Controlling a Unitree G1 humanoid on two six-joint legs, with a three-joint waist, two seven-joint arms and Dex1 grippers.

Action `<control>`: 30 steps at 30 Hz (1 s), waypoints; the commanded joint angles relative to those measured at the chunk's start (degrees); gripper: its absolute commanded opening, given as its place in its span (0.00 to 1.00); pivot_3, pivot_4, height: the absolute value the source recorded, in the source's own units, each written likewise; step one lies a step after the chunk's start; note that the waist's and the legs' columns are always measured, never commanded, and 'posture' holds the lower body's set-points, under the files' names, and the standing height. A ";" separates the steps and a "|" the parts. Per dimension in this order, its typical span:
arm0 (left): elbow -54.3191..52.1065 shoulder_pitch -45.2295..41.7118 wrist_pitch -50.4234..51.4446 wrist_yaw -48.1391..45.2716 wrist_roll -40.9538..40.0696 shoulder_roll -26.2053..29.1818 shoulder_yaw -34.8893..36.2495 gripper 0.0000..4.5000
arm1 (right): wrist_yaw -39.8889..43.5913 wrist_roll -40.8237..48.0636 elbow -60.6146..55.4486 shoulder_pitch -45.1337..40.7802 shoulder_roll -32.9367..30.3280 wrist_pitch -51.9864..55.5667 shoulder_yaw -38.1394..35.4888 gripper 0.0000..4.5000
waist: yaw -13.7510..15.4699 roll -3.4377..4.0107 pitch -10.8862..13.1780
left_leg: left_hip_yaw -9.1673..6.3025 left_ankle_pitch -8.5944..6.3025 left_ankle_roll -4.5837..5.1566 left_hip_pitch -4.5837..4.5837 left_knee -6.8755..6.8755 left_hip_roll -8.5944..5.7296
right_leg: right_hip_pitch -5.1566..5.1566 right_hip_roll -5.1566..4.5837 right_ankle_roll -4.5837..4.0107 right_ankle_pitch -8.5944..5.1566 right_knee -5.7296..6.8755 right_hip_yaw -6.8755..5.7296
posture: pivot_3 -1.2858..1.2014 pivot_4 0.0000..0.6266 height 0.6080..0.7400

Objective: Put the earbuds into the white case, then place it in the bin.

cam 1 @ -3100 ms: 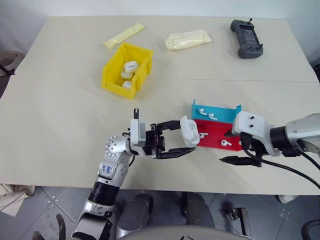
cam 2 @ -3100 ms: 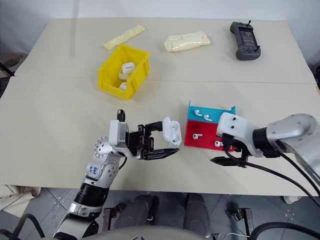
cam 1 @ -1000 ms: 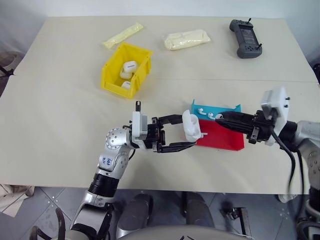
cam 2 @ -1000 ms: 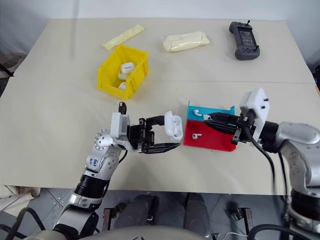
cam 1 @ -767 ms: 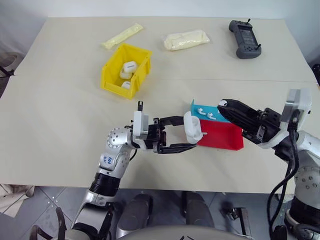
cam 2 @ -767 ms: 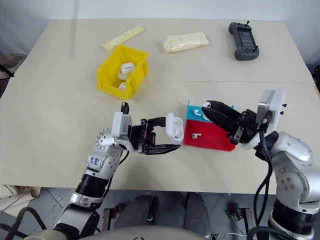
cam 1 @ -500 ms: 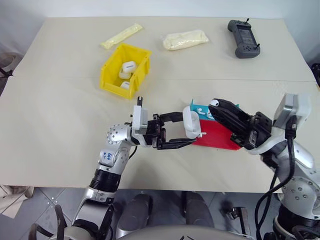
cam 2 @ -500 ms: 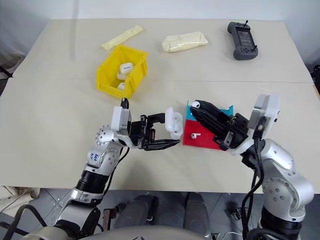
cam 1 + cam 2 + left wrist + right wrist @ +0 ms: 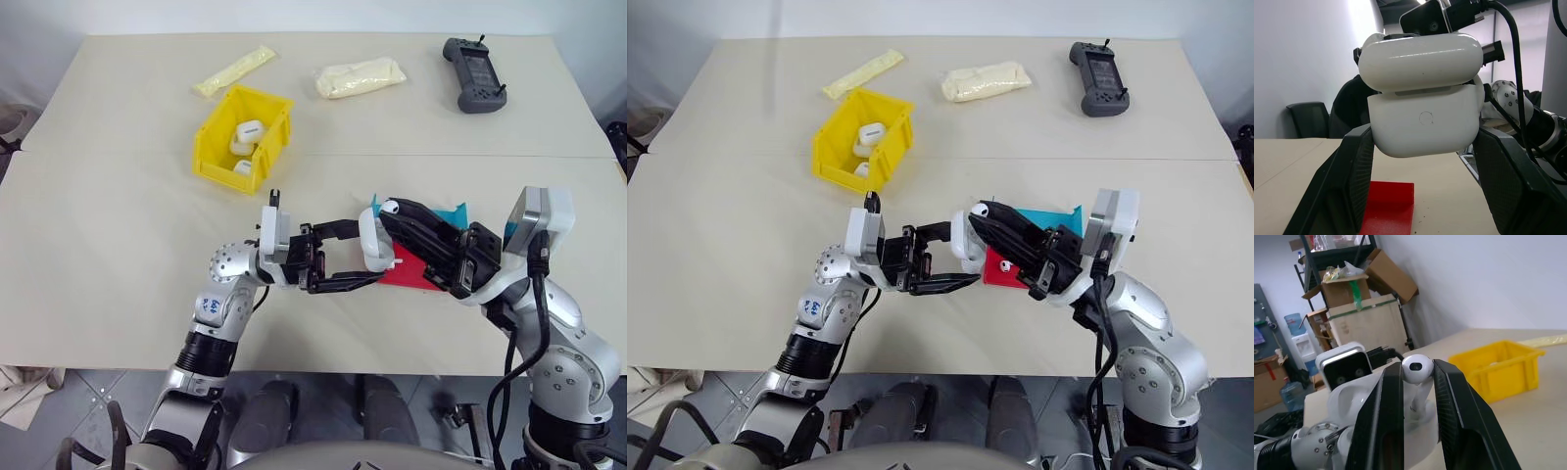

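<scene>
My left gripper [image 9: 370, 253] is shut on the white case [image 9: 1425, 117], holding it above the table's near middle with its lid [image 9: 1420, 61] raised. From the right, my right gripper [image 9: 982, 211] is shut on one small white earbud [image 9: 1416, 368], held just above and beside the case's open top. I cannot tell whether they touch. The yellow bin [image 9: 243, 140] stands farther back to the left, with white cases [image 9: 247, 132] inside.
A red tray [image 9: 407, 276] and a blue tray [image 9: 449, 214] lie under my right arm, partly hidden. At the far edge lie two pale yellow packets [image 9: 359, 76] [image 9: 233, 70] and a dark handheld controller [image 9: 475, 74].
My right gripper has swung left with the earbud, from over the trays to right beside the case. My left gripper and the case have stayed in place.
</scene>
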 commanded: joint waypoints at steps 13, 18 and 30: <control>-1.22 -1.71 -1.45 0.19 -0.42 -1.06 0.70 0.60 | 3.77 -4.42 3.67 4.48 -1.99 -6.85 3.68 0.11 | 0.01 0.00 0.00 | 0.00 0.00 0.00 0.00 -0.01 -0.01 | 0.00 0.00 0.00 0.00 0.00 0.00 | 0.52 0.24 1.00; -0.35 -2.23 -2.29 0.20 0.03 -1.54 1.11 0.60 | 4.89 -3.54 3.80 4.48 -3.79 -7.01 4.11 0.11 | 0.02 0.00 0.00 | 0.00 0.00 0.00 0.00 -0.01 -0.01 | 0.00 0.00 0.00 0.00 -0.06 0.00 | 0.52 0.24 1.00; 1.57 -2.86 -4.68 0.32 0.53 -2.61 1.15 0.60 | 2.25 3.53 3.66 -0.25 -7.45 -1.94 2.77 0.27 | 0.07 0.00 0.00 | 0.00 0.00 0.00 -0.01 -0.01 0.01 | 0.00 0.00 0.00 0.00 -0.12 -0.01 | 0.52 0.24 1.00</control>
